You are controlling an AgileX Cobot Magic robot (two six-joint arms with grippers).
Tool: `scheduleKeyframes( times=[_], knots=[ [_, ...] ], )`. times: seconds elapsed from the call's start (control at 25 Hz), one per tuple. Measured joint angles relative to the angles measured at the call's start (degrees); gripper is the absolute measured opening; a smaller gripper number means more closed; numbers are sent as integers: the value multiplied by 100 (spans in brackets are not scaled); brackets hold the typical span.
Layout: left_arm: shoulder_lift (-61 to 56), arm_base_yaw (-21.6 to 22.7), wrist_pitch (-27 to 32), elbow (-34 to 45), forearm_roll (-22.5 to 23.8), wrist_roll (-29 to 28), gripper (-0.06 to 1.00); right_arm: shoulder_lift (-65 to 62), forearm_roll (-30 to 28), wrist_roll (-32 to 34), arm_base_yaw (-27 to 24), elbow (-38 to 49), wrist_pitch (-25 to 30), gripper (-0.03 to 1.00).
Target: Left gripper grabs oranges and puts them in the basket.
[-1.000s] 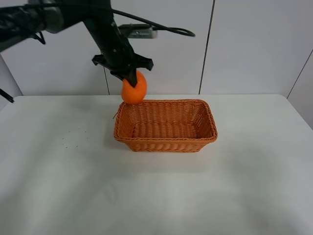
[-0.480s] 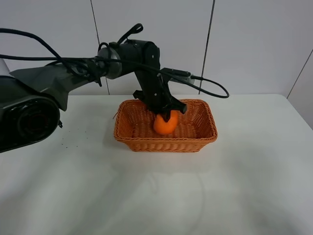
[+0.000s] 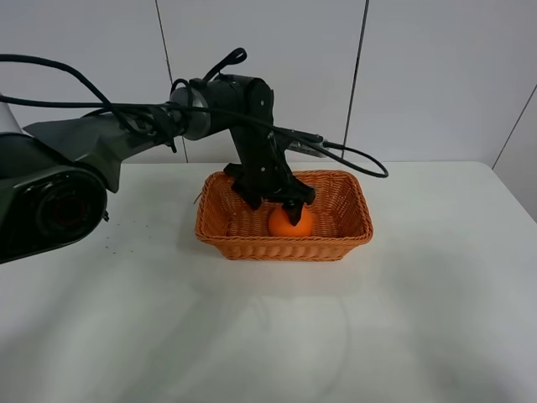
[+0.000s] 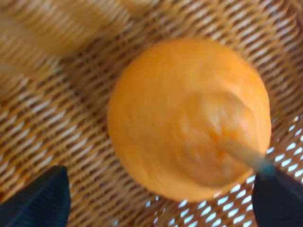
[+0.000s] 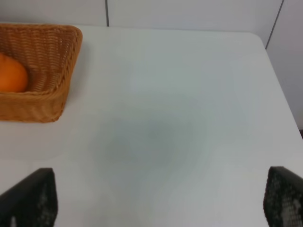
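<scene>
The orange (image 3: pixel 290 222) lies on the floor of the woven wicker basket (image 3: pixel 285 245) at mid-table. My left gripper (image 3: pixel 273 200) hangs just above it inside the basket, fingers spread. In the left wrist view the orange (image 4: pixel 189 118) fills the picture on the basket weave (image 4: pixel 61 118). The left gripper (image 4: pixel 161 203) has its dark fingertips (image 4: pixel 40 201) wide apart on either side of the fruit, with gaps showing. My right gripper (image 5: pixel 156 208) is open over bare table, right of the basket (image 5: pixel 52 101). The orange (image 5: pixel 10 75) shows in that view too.
The white table (image 3: pixel 419 294) stretches around the basket. Black cables (image 3: pixel 352 164) trail from the left arm over the basket's back rim. A panelled wall stands close behind the table's far edge.
The left gripper carried the orange from above the basket's back left corner down into the basket, then opened. The orange now rests on the basket floor.
</scene>
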Motion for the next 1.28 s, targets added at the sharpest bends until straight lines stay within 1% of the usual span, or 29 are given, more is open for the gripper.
scheduleKeyframes(
  times=[0.16,0.4,0.52,0.68,0.84,1.2,1.28],
  knots=[
    [-226,70,252,0,-1,0,89,0,0,0,0,0,0,69],
    [-977,281,501,-115,12,0,89,0,0,0,0,0,0,69],
    [-1248,427,536,-171,12,0,89,0,0,0,0,0,0,69],
    [-1308,716,579,-169,6,0,89,0,0,0,0,0,0,69],
    [-1303,1254,579,-169,1,125,89,0,0,0,0,0,0,69],
    [-1284,2977,451,-67,23,252,89,0,0,0,0,0,0,69],
    [-1284,3289,451,-67,23,252,89,0,0,0,0,0,0,69]
  ],
)
